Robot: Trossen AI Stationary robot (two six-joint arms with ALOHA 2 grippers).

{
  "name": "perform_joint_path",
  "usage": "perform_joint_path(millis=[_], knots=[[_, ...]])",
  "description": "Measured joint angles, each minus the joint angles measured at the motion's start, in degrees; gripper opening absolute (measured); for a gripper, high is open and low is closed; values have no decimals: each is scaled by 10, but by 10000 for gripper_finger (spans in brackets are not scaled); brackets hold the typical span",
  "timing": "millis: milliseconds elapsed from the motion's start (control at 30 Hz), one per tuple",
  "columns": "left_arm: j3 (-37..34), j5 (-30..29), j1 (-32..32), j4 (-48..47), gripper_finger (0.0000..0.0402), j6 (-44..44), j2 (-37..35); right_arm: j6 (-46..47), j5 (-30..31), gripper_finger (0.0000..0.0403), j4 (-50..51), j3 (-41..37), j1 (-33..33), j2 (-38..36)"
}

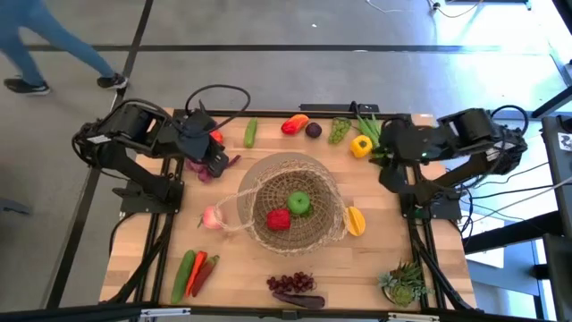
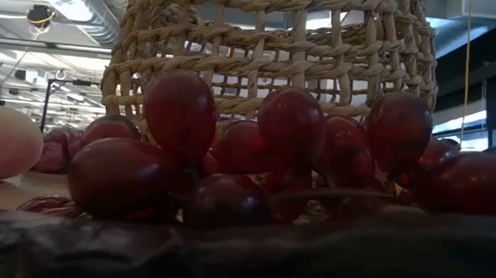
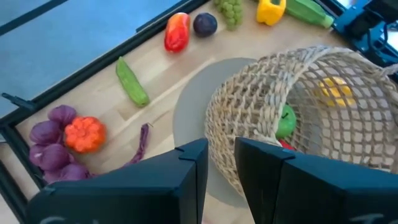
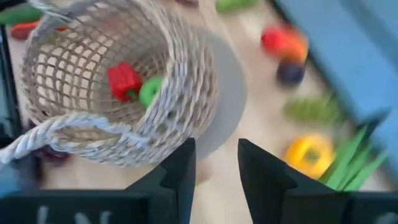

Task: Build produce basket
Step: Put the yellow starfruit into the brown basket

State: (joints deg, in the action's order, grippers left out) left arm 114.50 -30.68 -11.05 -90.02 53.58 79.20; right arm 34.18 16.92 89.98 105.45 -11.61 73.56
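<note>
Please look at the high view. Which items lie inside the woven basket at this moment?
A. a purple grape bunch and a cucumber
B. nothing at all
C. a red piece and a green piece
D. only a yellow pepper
C: inside the basket the high view shows a red piece beside a green piece; the right wrist view shows the same two.

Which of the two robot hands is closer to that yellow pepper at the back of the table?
The right one. The right gripper sits just beside the yellow pepper, at the table's far right. The left gripper is across the table on the far left, beyond the basket.
</note>
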Motion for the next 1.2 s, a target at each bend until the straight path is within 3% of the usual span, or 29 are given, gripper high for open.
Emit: perform_joint_path(millis=[233,333,467,633,900,1200], knots=[[0,1,0,0,69,-1,0,262,-105,102,0,-169,-10,-19],[0,2,0,0,69,-2,0,326,-158,96,-1,-241,-13,-21],[0,2,0,0,69,-14,0,335,-235,95,-67,-326,-14,-20],[0,3,0,0,69,-17,0,333,-273,96,-205,-414,-14,-20],[0,17,-1,0,69,-17,0,332,-276,96,-359,-518,-14,-20],[0,17,-1,0,69,-17,0,347,-275,96,-435,-601,-14,-20]])
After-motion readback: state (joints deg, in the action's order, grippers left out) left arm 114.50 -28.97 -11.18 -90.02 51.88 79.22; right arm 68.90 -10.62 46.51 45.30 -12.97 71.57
